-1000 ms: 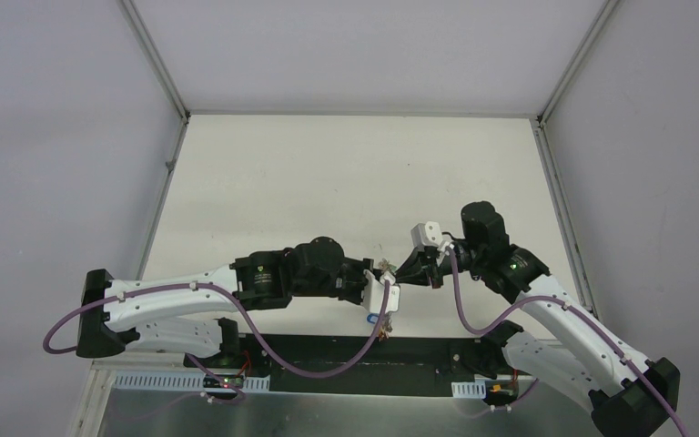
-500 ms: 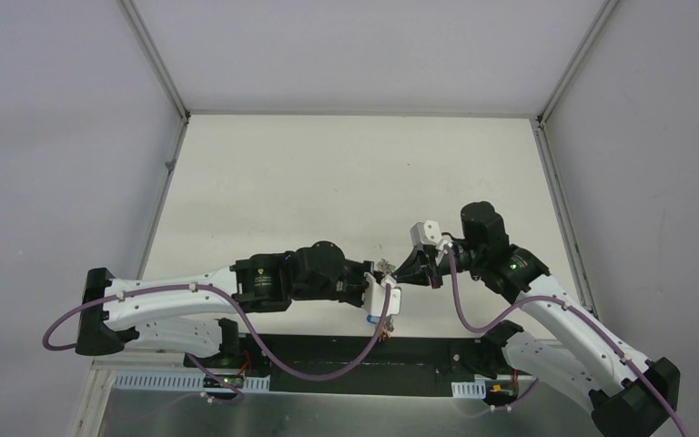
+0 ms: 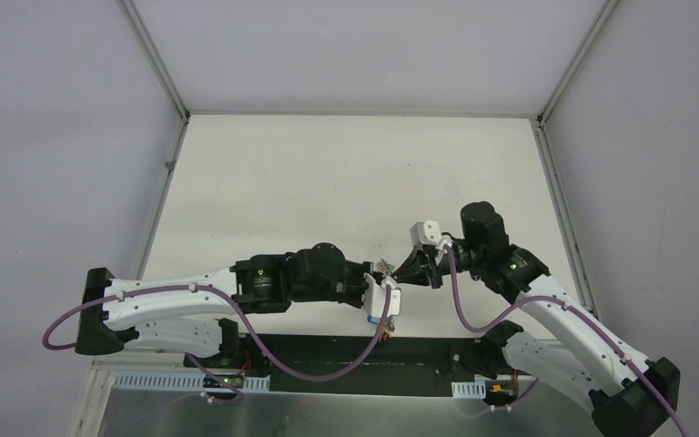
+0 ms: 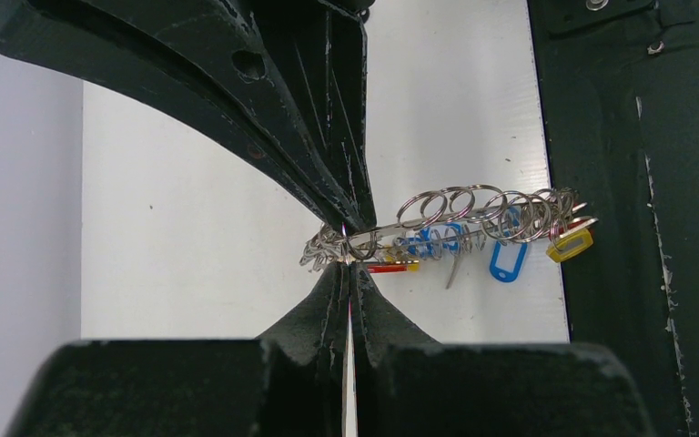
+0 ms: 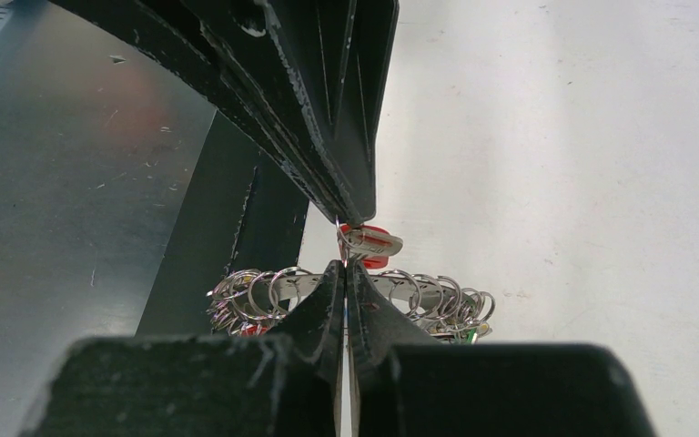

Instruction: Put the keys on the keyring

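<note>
The keyring (image 4: 487, 215), a silver band strung with many small rings and blue (image 4: 508, 264), yellow (image 4: 569, 246) and red tags, hangs edge-on above the table. My left gripper (image 4: 348, 255) is shut on its left end. In the right wrist view the keyring (image 5: 296, 284) lies just behind my right gripper (image 5: 344, 262), which is shut on the small ring of a red-headed key (image 5: 371, 242) sitting right above the band. From above, both grippers (image 3: 380, 275) (image 3: 402, 270) meet at the keyring (image 3: 385, 266) near the table's front edge.
White table (image 3: 346, 182) stretches away behind the grippers. A black base strip (image 3: 328, 350) and a metal sheet (image 3: 328, 410) run along the near edge. Grey walls and frame posts (image 3: 159, 73) close in the sides.
The left arm has barely moved with the keyring. Both grips are unchanged and the right arm has barely moved.
</note>
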